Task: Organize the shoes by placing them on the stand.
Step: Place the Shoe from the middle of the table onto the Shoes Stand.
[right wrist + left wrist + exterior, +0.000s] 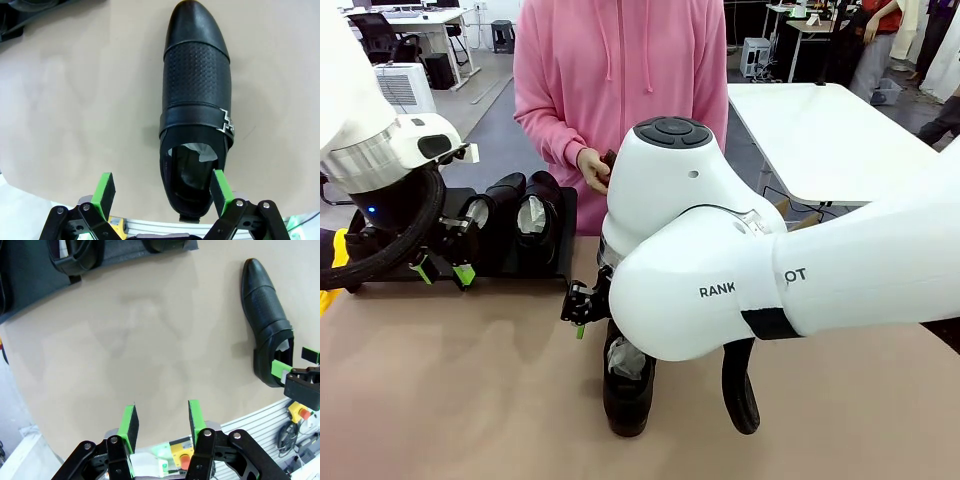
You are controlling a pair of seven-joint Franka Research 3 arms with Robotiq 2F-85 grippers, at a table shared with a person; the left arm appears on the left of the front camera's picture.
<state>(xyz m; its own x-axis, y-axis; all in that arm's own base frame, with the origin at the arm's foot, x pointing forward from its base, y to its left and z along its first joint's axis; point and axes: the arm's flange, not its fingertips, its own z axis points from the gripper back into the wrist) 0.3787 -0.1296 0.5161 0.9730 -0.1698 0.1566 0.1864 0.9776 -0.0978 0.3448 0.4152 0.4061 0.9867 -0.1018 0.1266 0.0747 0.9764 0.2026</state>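
Two glossy black shoes (500, 212) (537, 212) with white paper inside stand side by side on the matte-black stand (565, 225), toes toward the person. My left gripper (444, 272) hangs open just in front of the stand, over bare table, its pads (131, 424) holding nothing. A third shoe (197, 100) lies on the tan table near the front edge, toe pointing away. My right gripper (163, 192) is open over its heel: one fingertip (220, 192) sits at the heel opening, the other off to the shoe's side. A fourth shoe is out of view.
A person in a pink hoodie stands behind the stand, holding a small brown brush (608, 165) in one hand. The right arm's bulky white body (700, 270) covers the table's middle. An aluminium rail with a red stop button (300, 412) runs along the near edge.
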